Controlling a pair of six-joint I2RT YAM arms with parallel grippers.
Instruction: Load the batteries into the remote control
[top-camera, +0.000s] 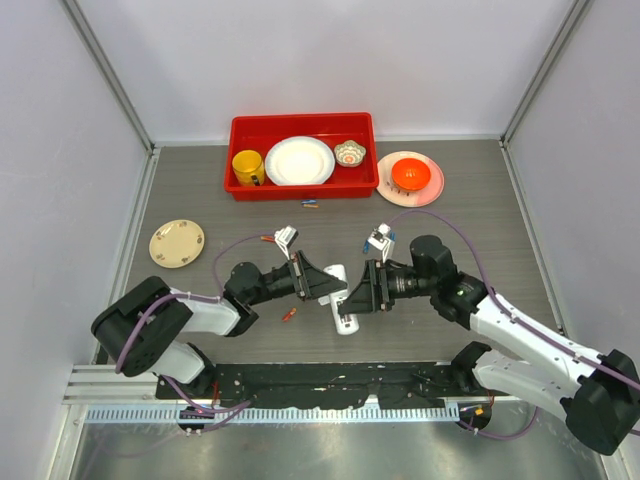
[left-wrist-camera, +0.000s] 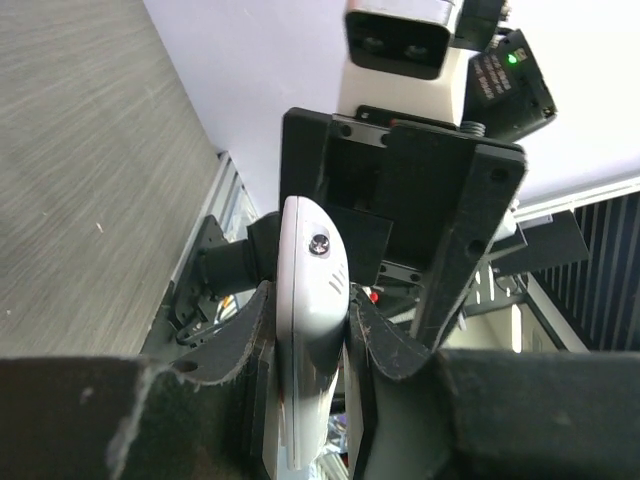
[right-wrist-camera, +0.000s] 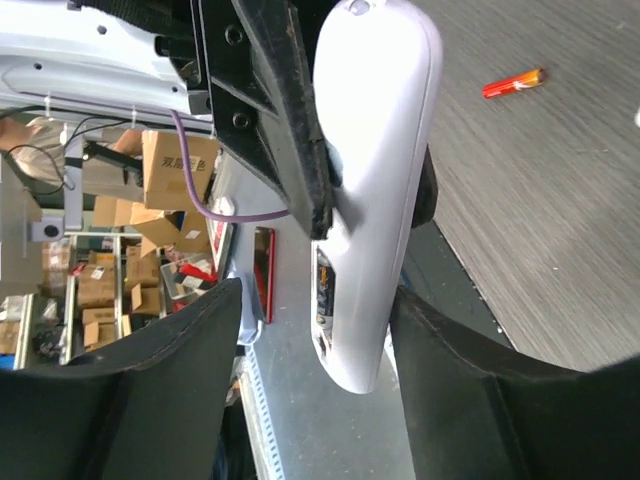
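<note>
- Grip: the left gripper (left-wrist-camera: 308, 345) is clenched on the slim white plastic remote control with rounded ends (left-wrist-camera: 305, 270). Its dark fingers (left-wrist-camera: 235, 345) press the front and back faces near one end, so most of the body juts out past the fingertips, above the grey wood-grain table (top-camera: 200, 190).
- Right gripper (right-wrist-camera: 315, 300) faces it with its fingers (right-wrist-camera: 180, 350) released. The remote control stands between them with a gap on each side, touching neither.
- Reason, as I judge it: one arm serves as a vice, holding the remote control up so the other arm can work on its slot face.
- Slot: a recess shows on the side of the remote control nearest one of the right fingers. Whether a cell sits in it I cannot tell.
- Supply: a thin red-orange cylindrical battery (right-wrist-camera: 513, 82) lies on the table beyond the right fingers, well apart from them. Neither gripper carries one.
- Next need, probably: the right gripper fetching that battery.
</note>
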